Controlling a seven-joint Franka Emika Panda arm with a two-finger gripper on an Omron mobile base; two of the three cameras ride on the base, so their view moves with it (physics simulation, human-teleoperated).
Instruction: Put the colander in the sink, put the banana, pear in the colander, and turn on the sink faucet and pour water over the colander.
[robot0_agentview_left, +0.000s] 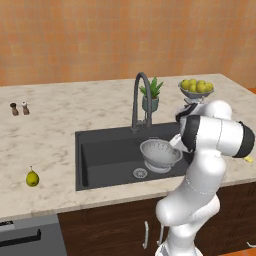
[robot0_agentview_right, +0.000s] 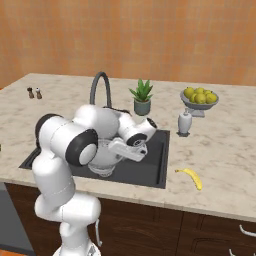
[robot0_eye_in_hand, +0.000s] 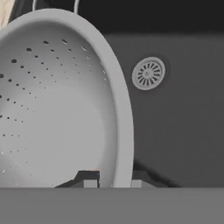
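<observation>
While I watch the hand view, my gripper (robot0_eye_in_hand: 113, 183) has its two finger tips pinched narrow on the rim of the colander (robot0_eye_in_hand: 57, 109), one tip inside the bowl and one outside it. The colander's perforated bowl spreads up and to the left of the tips, tilted toward the camera. Beyond the gripper, past the rim, lies the dark floor of the sink (robot0_eye_in_hand: 183, 131) with its round silver drain (robot0_eye_in_hand: 148, 73).

From the left base view I see the colander (robot0_agentview_left: 160, 154) inside the sink (robot0_agentview_left: 100, 150), just beside the drain (robot0_agentview_left: 140, 173), with my hand coming in at its right edge. The sink faucet (robot0_agentview_left: 141, 100) stands behind the colander, its spout arching above the basin, and a small potted plant (robot0_agentview_left: 151, 96) sits just beside it.

The pear (robot0_agentview_left: 32, 178) rests on the counter (robot0_agentview_left: 60, 115) well away from the gripper, across the sink on its far left side. In the right base view the banana (robot0_agentview_right: 191, 177) lies on the counter to the right of the gripper, beyond the sink's edge. Farther back on that side stand a white jar (robot0_agentview_right: 184, 122) and the fruit bowl (robot0_agentview_right: 199, 99). Two small shakers (robot0_agentview_left: 19, 108) sit far off to the left.
</observation>
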